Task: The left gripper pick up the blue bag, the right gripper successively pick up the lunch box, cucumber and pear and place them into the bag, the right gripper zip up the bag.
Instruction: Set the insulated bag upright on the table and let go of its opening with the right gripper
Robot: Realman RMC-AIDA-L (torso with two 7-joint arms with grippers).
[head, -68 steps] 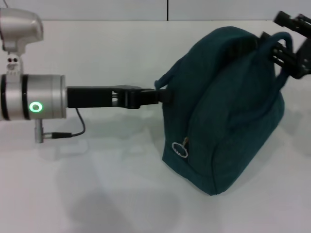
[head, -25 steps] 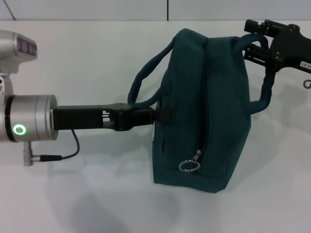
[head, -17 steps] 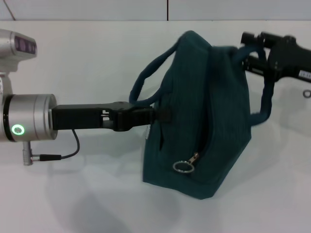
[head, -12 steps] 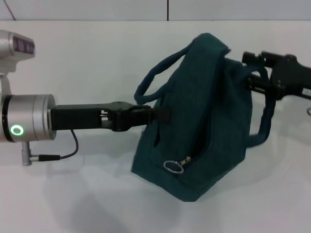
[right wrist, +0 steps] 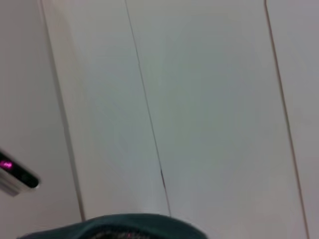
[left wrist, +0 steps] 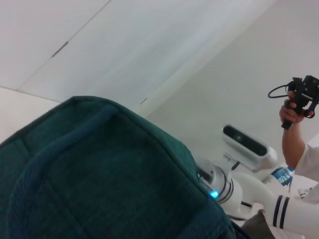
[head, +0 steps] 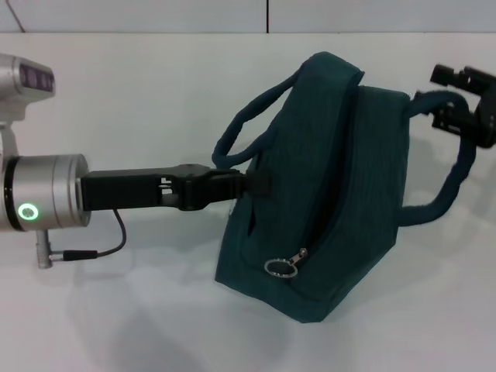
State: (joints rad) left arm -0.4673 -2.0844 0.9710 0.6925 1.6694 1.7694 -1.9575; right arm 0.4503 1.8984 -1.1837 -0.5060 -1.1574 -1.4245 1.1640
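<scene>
Bag (head: 333, 186): leaning on desk (head: 139, 310), left tool (head: 260, 183) clamped on its side. Right tool (head: 457, 101), hooked open through handle (head: 446, 186), now drawn farther right, stretching it.

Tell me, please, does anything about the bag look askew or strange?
Yes. The blue bag leans instead of standing square: its base corner tips up off the table. The left gripper meets its side while the right gripper pulls one handle sideways.

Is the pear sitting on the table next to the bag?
No, in the head view only the blue bag stands on the white table, held between the left pincer and the right pincer.
</scene>
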